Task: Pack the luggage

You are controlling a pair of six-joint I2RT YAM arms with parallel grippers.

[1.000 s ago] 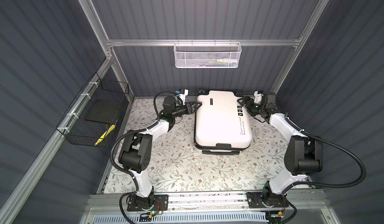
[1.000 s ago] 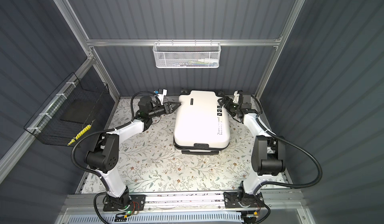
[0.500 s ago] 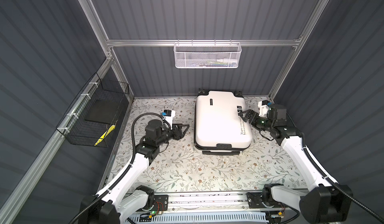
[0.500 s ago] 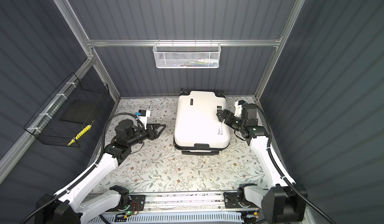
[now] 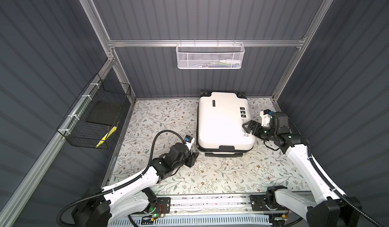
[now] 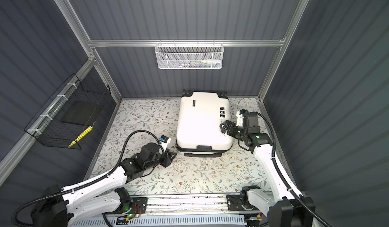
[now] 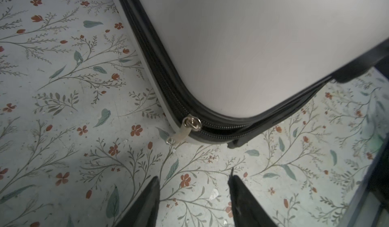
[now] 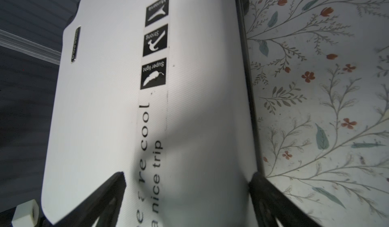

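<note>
The luggage [image 5: 223, 120] [image 6: 202, 120] lies flat and closed at the back middle of the floral mat, white shell up, black handle toward the front. My left gripper [image 5: 194, 155] [image 6: 172, 155] hovers low over the mat just off its front left corner, open with nothing between its fingers. In the left wrist view the gripper [image 7: 193, 176] points at that corner, where a metal zipper pull [image 7: 190, 123] sits on the black zipper. My right gripper [image 5: 246, 128] [image 6: 223, 126] is open wide above the shell's right edge, straddling the black script [image 8: 151, 152].
A white mesh basket [image 5: 210, 56] hangs on the back wall. A black wire basket [image 5: 94, 118] on the left wall holds a dark flat item and something yellow. Dark walls close in the mat on three sides; the arm rail [image 5: 210, 202] runs along the front.
Both arms have drawn back from the suitcase's far corners toward the front. The left gripper now sits by the front left corner, the right over the right edge.
</note>
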